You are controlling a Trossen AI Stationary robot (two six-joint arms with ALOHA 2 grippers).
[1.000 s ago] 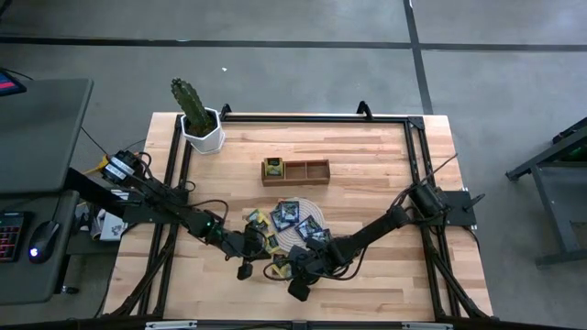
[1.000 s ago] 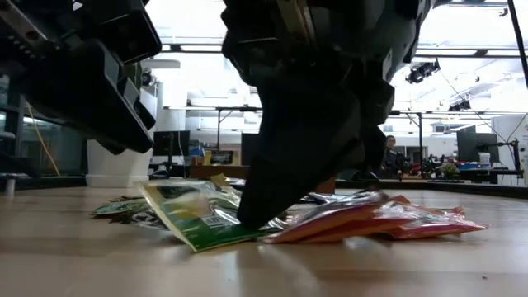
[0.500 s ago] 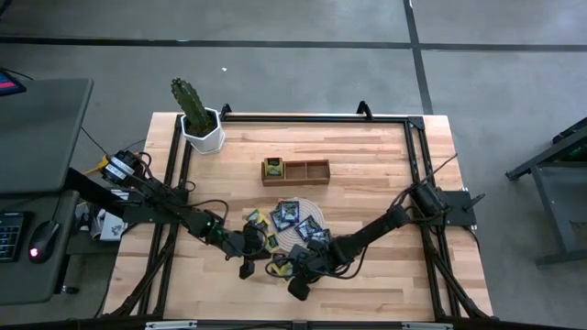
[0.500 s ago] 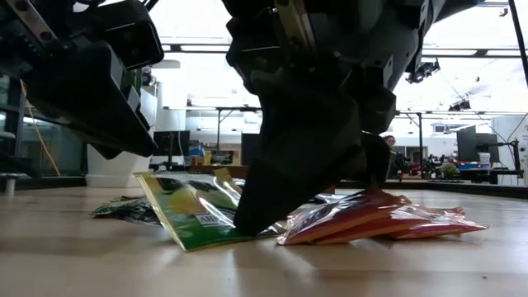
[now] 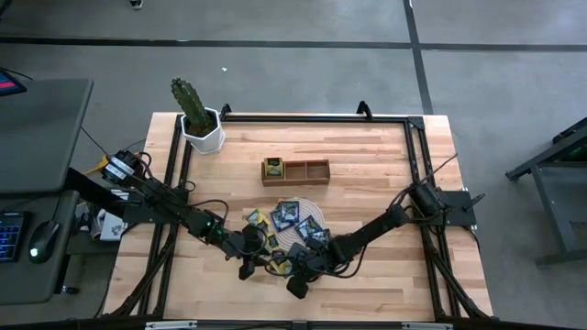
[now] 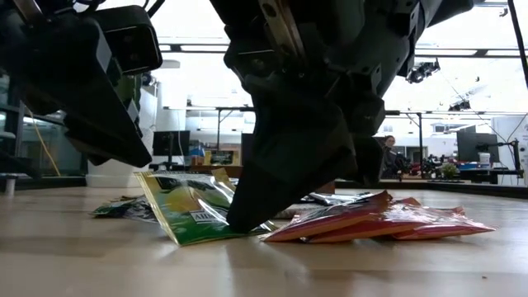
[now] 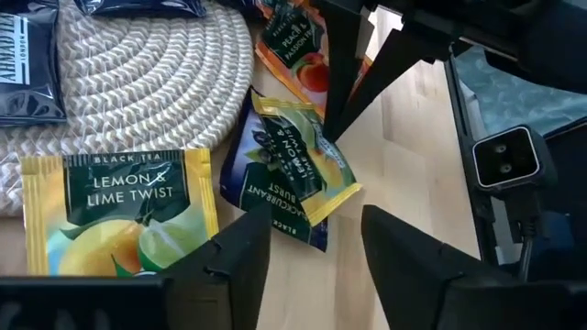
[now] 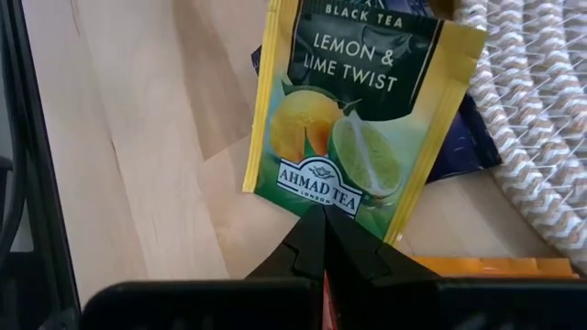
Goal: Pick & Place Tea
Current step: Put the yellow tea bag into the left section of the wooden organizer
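Against the round woven mat (image 5: 300, 228), I'm seeing the right gripper (image 6: 247, 216) easing further toward the left arm's side, its closed fingertips pinching the edge of the lemon and lime sachet (image 8: 356, 119) just off the mat's near rim. That sachet is tilting up steeper in the low view than a second ago. The left gripper (image 7: 307, 238) is holding still, fingers spread. The orange-red sachets (image 6: 375, 223) are settling flatter beside the mat.
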